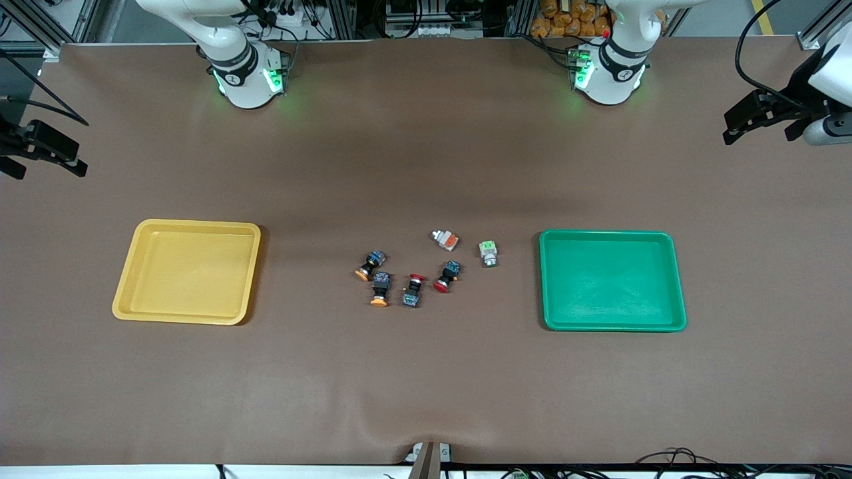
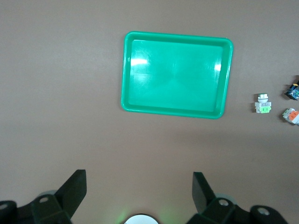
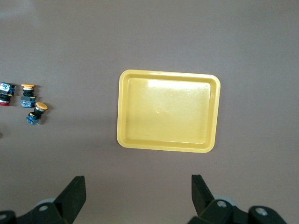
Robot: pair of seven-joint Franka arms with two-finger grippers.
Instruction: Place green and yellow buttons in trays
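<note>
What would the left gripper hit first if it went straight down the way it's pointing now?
Probably bare table: the open left gripper points down at brown mat short of the green tray, which holds nothing. Depth is hard to judge.

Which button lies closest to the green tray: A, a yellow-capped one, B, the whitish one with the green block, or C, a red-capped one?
B: the whitish green-block button lies beside the green tray, with the other buttons all farther from it.

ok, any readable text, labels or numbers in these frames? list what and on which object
None readable.
Right arm's base: small dark mark on the white shell, too small to read.
Left arm's base: same kind of mark, too small to read.
Yellow tray, green tray and the buttons: no print visible.
</note>
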